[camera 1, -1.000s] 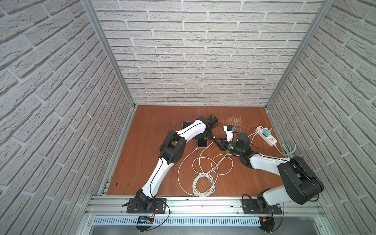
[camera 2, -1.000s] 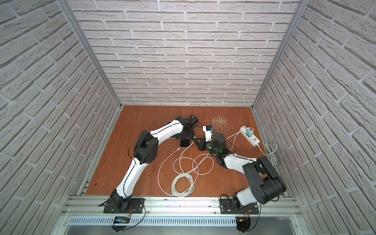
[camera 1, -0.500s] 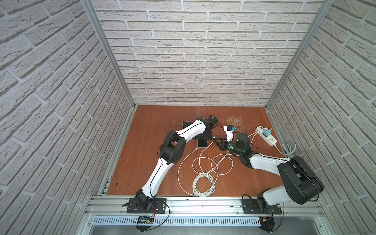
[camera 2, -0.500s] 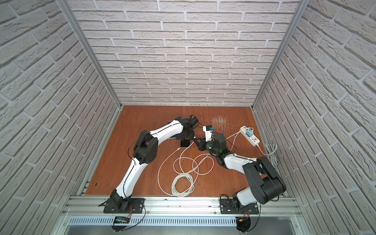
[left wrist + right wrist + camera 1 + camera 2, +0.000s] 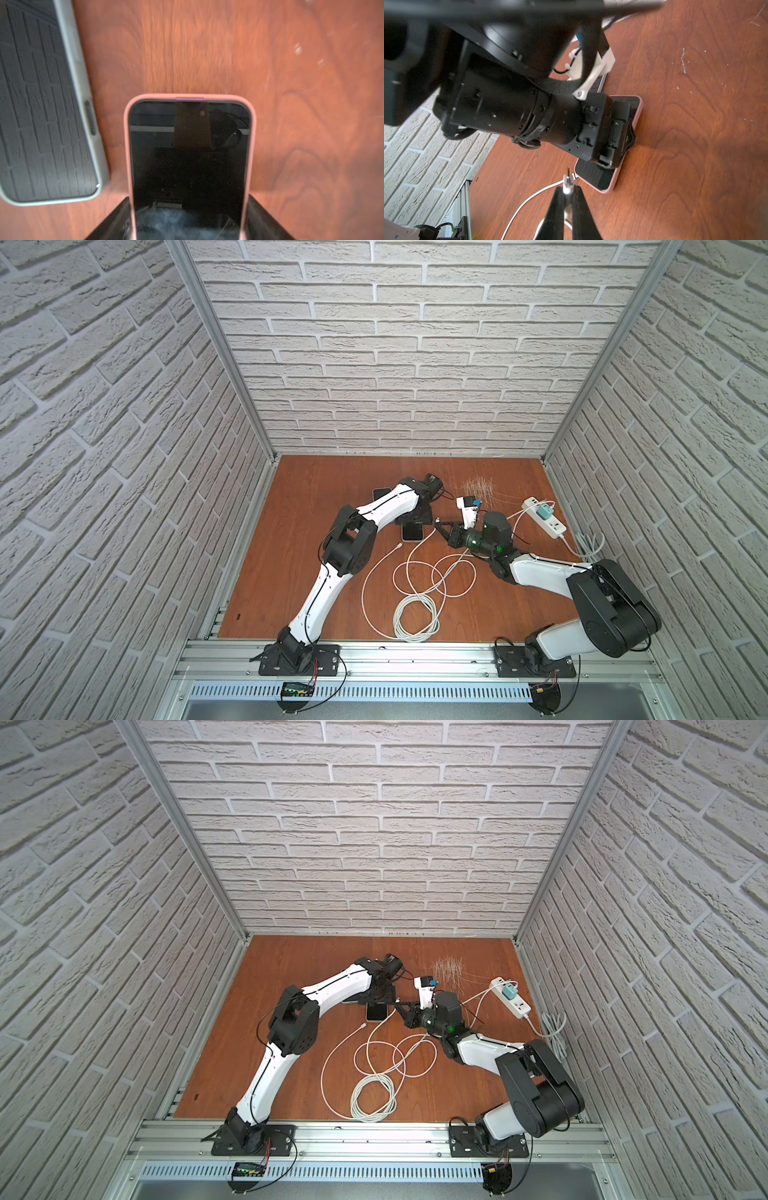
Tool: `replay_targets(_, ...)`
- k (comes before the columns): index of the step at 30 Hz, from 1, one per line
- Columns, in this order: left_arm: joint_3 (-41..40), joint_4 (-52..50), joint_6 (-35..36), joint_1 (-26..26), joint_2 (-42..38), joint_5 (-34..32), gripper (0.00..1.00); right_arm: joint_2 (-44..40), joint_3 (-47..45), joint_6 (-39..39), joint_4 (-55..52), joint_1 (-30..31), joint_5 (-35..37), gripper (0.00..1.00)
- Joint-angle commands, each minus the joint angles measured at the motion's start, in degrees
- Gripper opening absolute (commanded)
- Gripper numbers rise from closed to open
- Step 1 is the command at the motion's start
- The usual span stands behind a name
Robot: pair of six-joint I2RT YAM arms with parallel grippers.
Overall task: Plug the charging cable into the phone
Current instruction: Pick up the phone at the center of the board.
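Pinching cable plug (image 5: 568, 184) beside pink-cased phone (image 5: 600, 176)

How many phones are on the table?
2. The left gripper clasps the pink-cased phone; the grey-cased phone lies flat beside it. More could hide under the arms.

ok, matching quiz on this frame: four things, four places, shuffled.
Things: 1 pink-cased phone; 2 cable plug; 3 grey-cased phone; 4 teal charger.
Places: A in the power strip; B pinched in the right gripper; C loose on the table; D in the left gripper.
Pairs: 1-D, 2-B, 3-C, 4-A.
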Motion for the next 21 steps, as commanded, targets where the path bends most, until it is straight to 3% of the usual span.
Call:
replay_targets(1, 3.58, 3.65, 0.29, 1.09, -7.20, -3.90, 0.31, -3.41, -0.80, -0.21, 2.43, -0.23, -1.61, 0.03)
replay_targets(8, 1.89, 12.56, 2.46, 3.42, -15.50, -4.90, 0.28, -8.70, -2.40, -2.25, 1.01, 0.07, -7.26, 0.03)
replay_targets(16, -11.43, 26.02, 4.51, 1.28, -25.86, -2.77, 0.25, -3.13, 0.10, -1.12, 3.45, 1.35, -10.23, 0.03)
replay_targets(21, -14.99, 26.75, 4.87, 0.49, -28.14, -2.06, 0.19, 1.16, 2.42, -0.97, 4.07, 2.65, -10.86, 0.03)
